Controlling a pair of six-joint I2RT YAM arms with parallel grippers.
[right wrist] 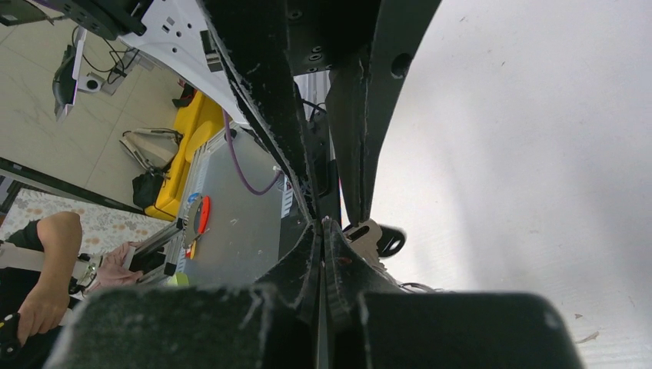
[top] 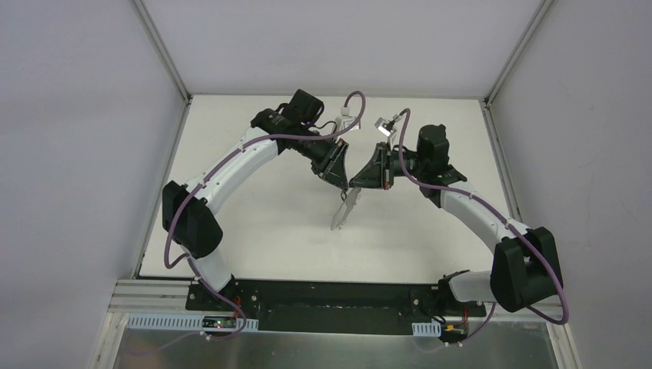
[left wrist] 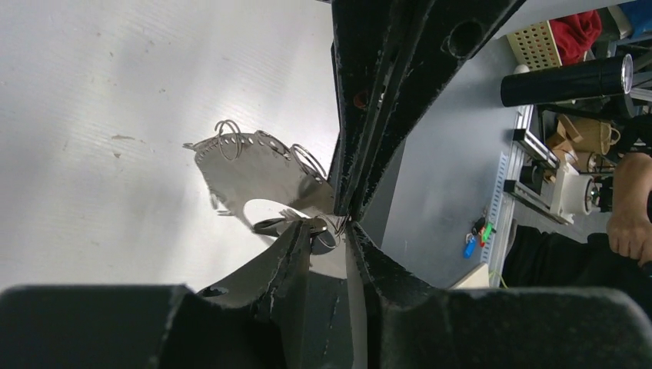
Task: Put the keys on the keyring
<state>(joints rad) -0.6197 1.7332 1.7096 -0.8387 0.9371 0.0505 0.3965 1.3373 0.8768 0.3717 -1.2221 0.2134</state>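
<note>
Left wrist: right fingers (left wrist: 369, 115) pinch the keyring (left wrist: 228, 140); left fingers (left wrist: 288, 261) beside key (left wrist: 271, 225), grip unclear.

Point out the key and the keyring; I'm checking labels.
key (right wrist: 390, 241): right wrist view, on its black oval head.
keyring (left wrist: 269, 138): left wrist view, on its upper rim.

High rear camera looks down; close wrist cameras share the table (top: 269, 223).
</note>
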